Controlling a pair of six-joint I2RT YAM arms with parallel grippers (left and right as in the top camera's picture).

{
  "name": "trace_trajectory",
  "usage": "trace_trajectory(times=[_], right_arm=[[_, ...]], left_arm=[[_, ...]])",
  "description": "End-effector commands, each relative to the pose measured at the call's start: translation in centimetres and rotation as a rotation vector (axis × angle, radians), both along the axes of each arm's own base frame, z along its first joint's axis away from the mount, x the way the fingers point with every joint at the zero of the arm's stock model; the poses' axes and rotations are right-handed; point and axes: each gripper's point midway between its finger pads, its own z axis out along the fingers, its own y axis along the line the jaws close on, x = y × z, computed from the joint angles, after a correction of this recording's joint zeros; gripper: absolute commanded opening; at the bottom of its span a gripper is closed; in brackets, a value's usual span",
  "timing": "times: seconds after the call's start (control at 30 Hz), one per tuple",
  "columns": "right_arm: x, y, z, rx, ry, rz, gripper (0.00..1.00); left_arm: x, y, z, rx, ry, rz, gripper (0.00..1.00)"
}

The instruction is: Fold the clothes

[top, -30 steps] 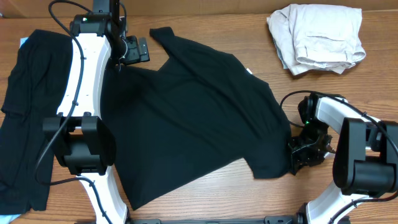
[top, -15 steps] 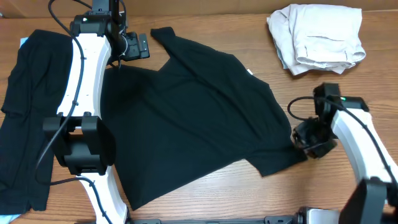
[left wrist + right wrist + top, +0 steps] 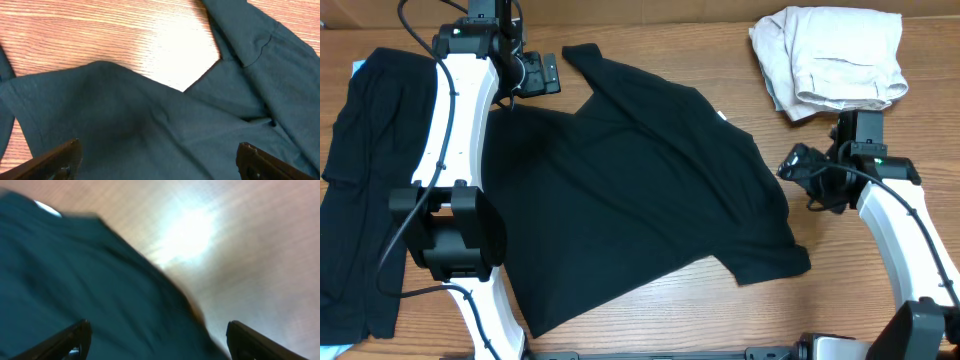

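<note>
Black T-shirt (image 3: 640,200) lies spread askew mid-worktop (image 3: 720,320), with both sets of jaws released at its edges.

Its white neck label (image 3: 720,115) points to the far right corner and its hem to the near left corner, so the long axis looks diagonal. The left jaws hang wide apart over the fabric by the far sleeve, near the far edge and gripping nothing. The right jaws, spread and empty in a blurred wrist view, sit just beside the shirt's right side, with the cloth to their left. They are the nearer pair to the near-right sleeve. A second black garment (image 3: 360,200) lies along the left edge.
</note>
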Motion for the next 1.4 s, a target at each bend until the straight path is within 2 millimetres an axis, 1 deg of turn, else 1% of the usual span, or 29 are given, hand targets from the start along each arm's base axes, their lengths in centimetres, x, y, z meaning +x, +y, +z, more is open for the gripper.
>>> trace_trajectory(times=[0.0, 0.1, 0.2, 0.23, 0.3, 0.37, 0.47, 0.6, 0.7, 0.73, 0.83, 0.93, 0.97, 1.03, 1.17, 1.27, 1.3, 1.37], right_arm=[[2.7, 0.8, 0.2, -0.017, -0.091, 0.116, 0.9], [4.9, 1.7, -0.5, -0.041, -0.148, 0.176, 0.89], [6.0, 2.7, -1.9, -0.051, -0.154, 0.219, 0.89], [6.2, 3.1, -2.6, -0.054, -0.15, 0.237, 0.88], [6.6, 3.5, -3.8, -0.068, -0.139, 0.279, 0.84], [6.7, 3.6, -5.2, -0.07, -0.12, 0.29, 0.78], [6.9, 3.6, -7.2, -0.065, -0.091, 0.292, 0.73], [6.9, 3.6, -8.5, -0.062, -0.069, 0.295, 0.61], [6.7, 3.7, -8.7, -0.057, -0.057, 0.297, 0.43], [6.5, 3.8, -8.8, -0.052, -0.051, 0.3, 0.4], [5.7, 4.1, -9.1, -0.03, -0.021, 0.304, 0.36], [5.0, 4.1, -9.4, -0.023, 0.014, 0.296, 0.25], [4.9, 4.1, -9.4, -0.022, 0.02, 0.296, 0.2], [4.6, 3.5, -9.6, -0.013, 0.043, 0.233, 0.04], [3.0, 1.2, -10.1, 0.053, 0.14, -0.006, 0.04], [1.0, -1.2, -10.6, 0.089, 0.232, -0.177, 0.04], [0.0, -2.4, -10.8, 0.096, 0.271, -0.239, 0.04], [-1.3, -3.8, -11.0, 0.104, 0.316, -0.305, 0.04]], left_arm=[[-0.1, -0.5, -0.7, -0.001, 0.013, -0.032, 1.0], [-0.1, -0.6, -0.7, -0.001, 0.014, -0.033, 1.0], [-0.1, -0.6, -0.7, -0.001, 0.014, -0.033, 1.0], [-0.1, -0.6, -0.7, -0.001, 0.014, -0.033, 1.0], [-0.1, -0.6, -0.7, -0.002, 0.014, -0.033, 1.0], [-0.1, -0.6, -0.7, -0.002, 0.014, -0.033, 1.0], [-0.1, -0.6, -0.7, -0.002, 0.015, -0.033, 1.0], [0.0, -0.6, -0.7, -0.001, 0.013, -0.033, 1.0], [0.0, -0.6, -0.7, -0.001, 0.013, -0.033, 1.0], [0.0, -0.6, -0.7, -0.001, 0.011, -0.033, 1.0], [0.0, -0.6, -0.7, -0.001, 0.01, -0.033, 1.0], [0.1, -0.6, -0.7, -0.001, 0.011, -0.033, 1.0], [0.1, -0.6, -0.8, -0.001, 0.011, -0.033, 1.0], [0.1, -0.6, -1.0, -0.001, 0.015, -0.033, 1.0], [0.1, -0.6, -1.8, -0.002, 0.035, -0.033, 1.0], [0.1, -0.6, -2.7, -0.001, 0.056, -0.033, 1.0], [0.1, -0.6, -3.1, -0.003, 0.065, -0.034, 1.0], [0.1, -0.7, -3.6, -0.008, 0.076, -0.036, 1.0]])
